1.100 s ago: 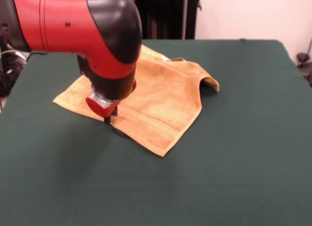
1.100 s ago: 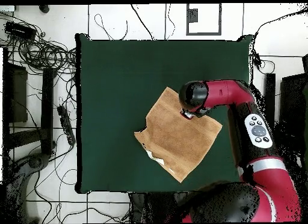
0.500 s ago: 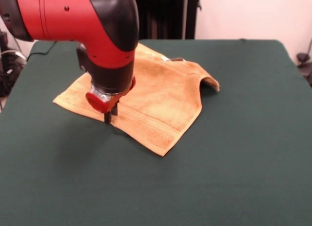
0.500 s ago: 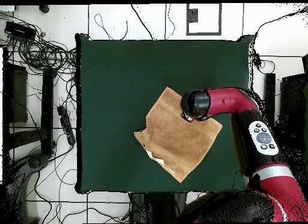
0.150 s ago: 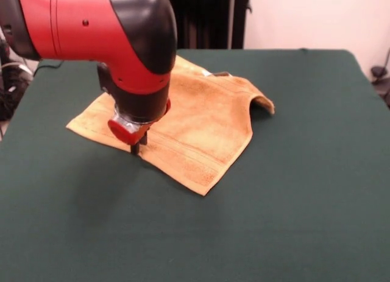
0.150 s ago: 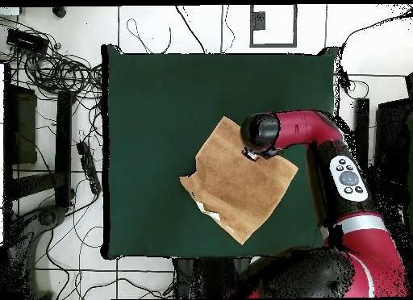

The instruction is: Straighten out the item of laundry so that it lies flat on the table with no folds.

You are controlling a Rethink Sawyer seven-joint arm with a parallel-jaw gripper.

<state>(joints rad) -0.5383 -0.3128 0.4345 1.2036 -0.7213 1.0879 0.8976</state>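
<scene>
- Between the earlier frames and now, you can see the arm (image 5: 91,26) swing slightly out and come back; the towel keeps its shape and place.
- Your table (image 5: 304,221) carries the item of laundry (image 5: 201,120) a little off centre, toward the robot's side, lying as a diamond against the table's edges in the overhead view (image 6: 242,180).
- You can judge the towel mostly spread: the broad middle lies flat, yet one corner (image 5: 263,102) humps up in the front view, and in the overhead view a pale bit shows at a folded edge (image 6: 206,210).
- Your arm reaches over the towel so that the wrist hangs slightly tilted at one hemmed edge, probably placed there to take or press that edge and draw it out.
- Your gripper (image 5: 134,148) comes down at the towel's edge, its dark tips at or just touching the cloth; you cannot tell from these views whether it is spread, clenched, or pinching the hem.
</scene>
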